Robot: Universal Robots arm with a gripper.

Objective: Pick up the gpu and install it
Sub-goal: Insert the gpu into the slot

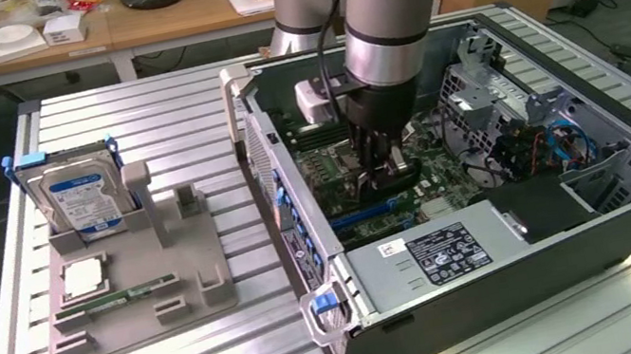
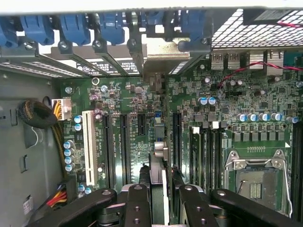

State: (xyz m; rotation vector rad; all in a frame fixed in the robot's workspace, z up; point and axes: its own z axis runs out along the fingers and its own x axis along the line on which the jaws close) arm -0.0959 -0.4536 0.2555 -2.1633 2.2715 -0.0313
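gripper (image 2: pixel 161 189) — clamped on gpu (image 2: pixel 160 158) | gpu edge-on between its fingers, straight ahead of the tool, close over the board (image 2: pixel 137 94) | long axis parallel to the slots (image 2: pixel 124 146) — likely not seated yet

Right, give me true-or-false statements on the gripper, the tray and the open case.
The black gripper grips the slim green gpu card over the green motherboard. True.
The boxy silver hard drive with blue label lies inside the black computer case. False: the hard drive stands on the grey tray.
The narrow green memory stick sits in a motherboard slot. False: the memory stick lies on the tray.
The case has its side panel off. True.
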